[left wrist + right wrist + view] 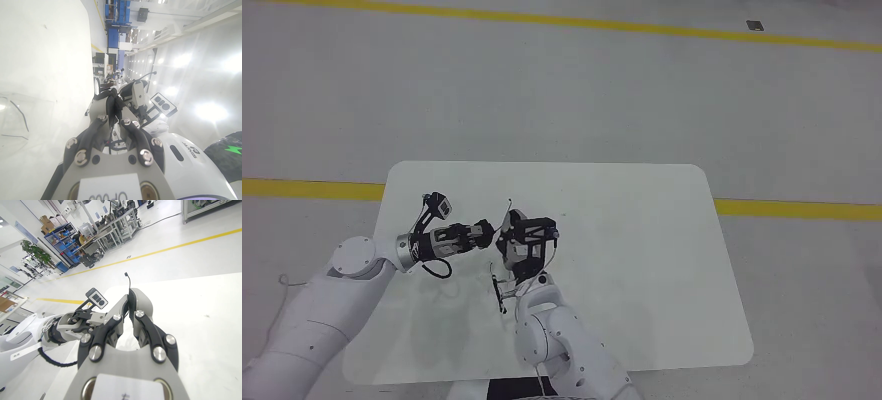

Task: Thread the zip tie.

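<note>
Your right hand (129, 303) is clamped on the zip tie (129, 284), whose head end stands up free above the fingertips, over the counter (198, 306). Your left hand (113, 106) sits just beside it with its fingers together; you cannot tell whether they pinch the tail. The main risk is that the thin strap flexes or twists when the 2 hands work together, so the tail misses the head's slot. A loose pinch could also let it slip and drop near the clear bag (32, 113) of spare ties. Fingers this crowded may collide.
</note>
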Controlling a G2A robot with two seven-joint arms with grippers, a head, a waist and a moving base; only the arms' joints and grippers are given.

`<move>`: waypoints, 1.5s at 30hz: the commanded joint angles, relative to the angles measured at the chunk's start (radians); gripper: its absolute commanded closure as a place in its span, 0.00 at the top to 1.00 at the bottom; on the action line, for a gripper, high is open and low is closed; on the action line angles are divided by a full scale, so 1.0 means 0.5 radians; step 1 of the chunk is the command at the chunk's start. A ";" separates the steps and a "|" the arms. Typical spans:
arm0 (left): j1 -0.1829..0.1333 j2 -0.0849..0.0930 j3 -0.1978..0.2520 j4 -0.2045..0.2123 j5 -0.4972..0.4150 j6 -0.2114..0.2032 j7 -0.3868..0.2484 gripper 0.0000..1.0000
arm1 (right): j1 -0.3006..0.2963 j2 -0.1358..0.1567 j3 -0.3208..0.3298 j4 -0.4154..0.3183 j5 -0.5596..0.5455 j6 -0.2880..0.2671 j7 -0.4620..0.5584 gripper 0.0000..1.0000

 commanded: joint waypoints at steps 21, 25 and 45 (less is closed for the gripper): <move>0.000 0.000 0.000 0.000 0.000 0.000 0.000 0.00 | 0.026 0.026 -0.062 -0.014 0.085 0.000 -0.018 0.00; 0.000 0.000 0.000 0.000 0.000 0.000 0.000 0.00 | 0.031 0.031 -0.072 -0.016 0.103 -0.002 -0.028 0.00; 0.000 0.000 0.000 0.000 0.000 0.000 0.000 0.00 | 0.035 0.043 -0.090 -0.022 0.137 0.000 -0.071 0.00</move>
